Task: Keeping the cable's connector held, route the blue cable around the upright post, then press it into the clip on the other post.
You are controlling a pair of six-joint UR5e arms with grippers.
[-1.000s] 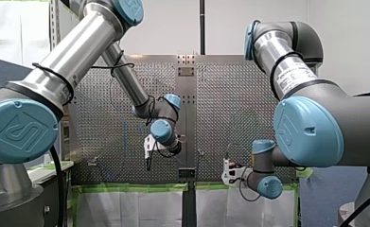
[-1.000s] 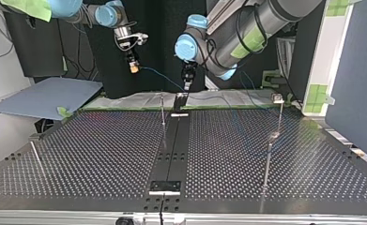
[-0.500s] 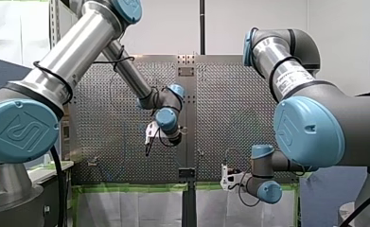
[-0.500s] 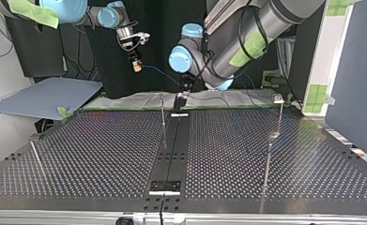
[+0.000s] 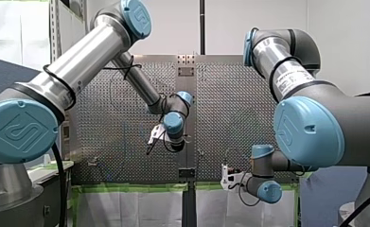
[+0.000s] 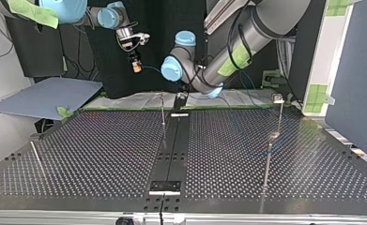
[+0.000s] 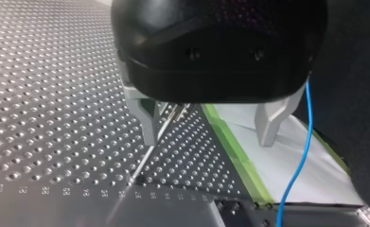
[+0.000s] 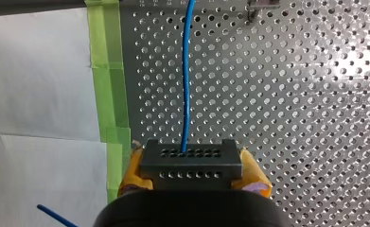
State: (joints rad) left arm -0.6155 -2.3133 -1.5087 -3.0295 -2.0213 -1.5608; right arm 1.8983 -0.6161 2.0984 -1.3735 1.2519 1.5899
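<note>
Front cam is looking from high behind over the perforated table (image 5: pixel 97 132); top cam is facing back from across it, low. Wrist cams are riding close, both catching the blue cable (image 7: pixel 306 118).

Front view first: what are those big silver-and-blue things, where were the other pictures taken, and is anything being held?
They are my two robot arms over a perforated metal table. The front view looks from behind them; the top view faces them across the table; each wrist view rides on an arm. My right hand, with yellow pads, grips a black connector block trailing a thin blue cable. My left hand is open and empty, near a thin upright metal post.
</note>
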